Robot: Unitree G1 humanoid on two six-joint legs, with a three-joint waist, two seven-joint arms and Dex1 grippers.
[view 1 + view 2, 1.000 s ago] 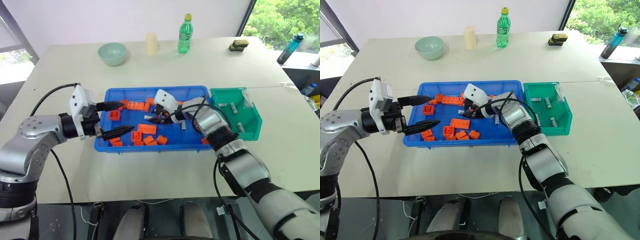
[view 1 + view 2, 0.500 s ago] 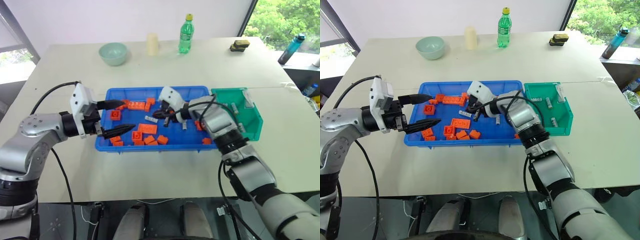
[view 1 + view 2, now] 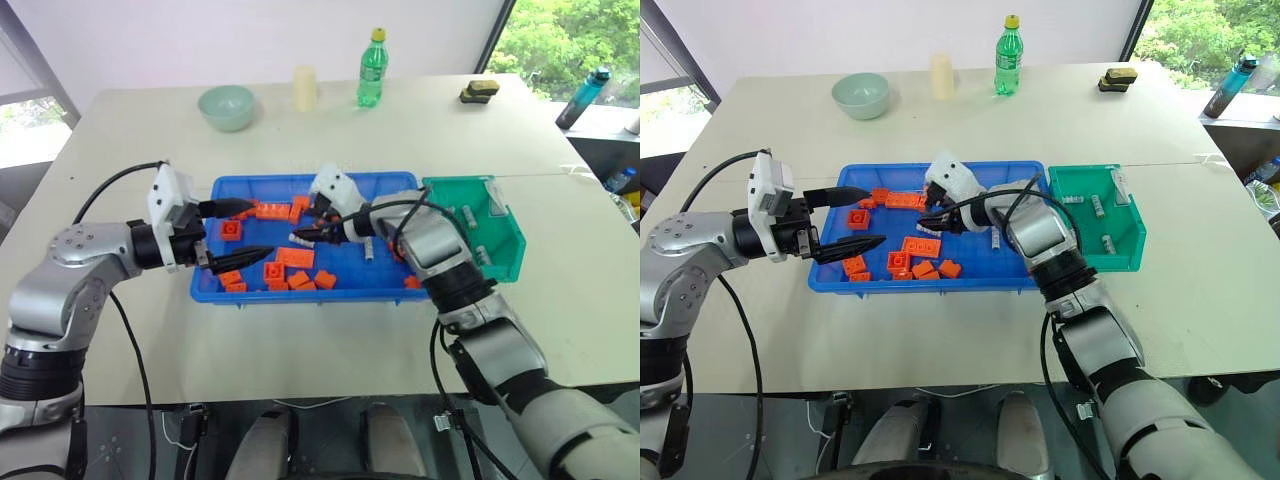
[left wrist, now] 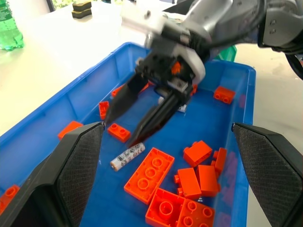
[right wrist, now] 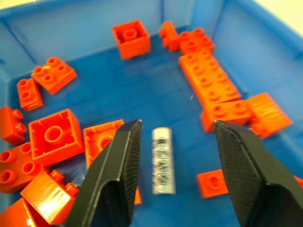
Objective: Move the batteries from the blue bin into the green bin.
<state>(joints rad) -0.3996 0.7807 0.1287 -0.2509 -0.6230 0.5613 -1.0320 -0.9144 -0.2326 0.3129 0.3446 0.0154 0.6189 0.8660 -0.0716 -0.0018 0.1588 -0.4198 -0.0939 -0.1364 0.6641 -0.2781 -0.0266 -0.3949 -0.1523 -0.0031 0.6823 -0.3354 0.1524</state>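
Starting at your left: left gripper [image 3: 238, 231], fingers spread wide and empty, at the left end of the blue bin [image 3: 391, 181]. Mid-bin, among orange bricks [image 3: 294, 257], your right gripper [image 5: 176, 168] hangs parted and empty, straddling one battery [image 5: 163, 160] that lies flat on the floor. At your right, the green bin [image 3: 510, 256] touches the blue one; three batteries [image 3: 470, 216] inside.

We seem to be in a lab or office: a plain white table [image 3: 300, 130], bare wall, a window [image 3: 570, 35] showing trees.
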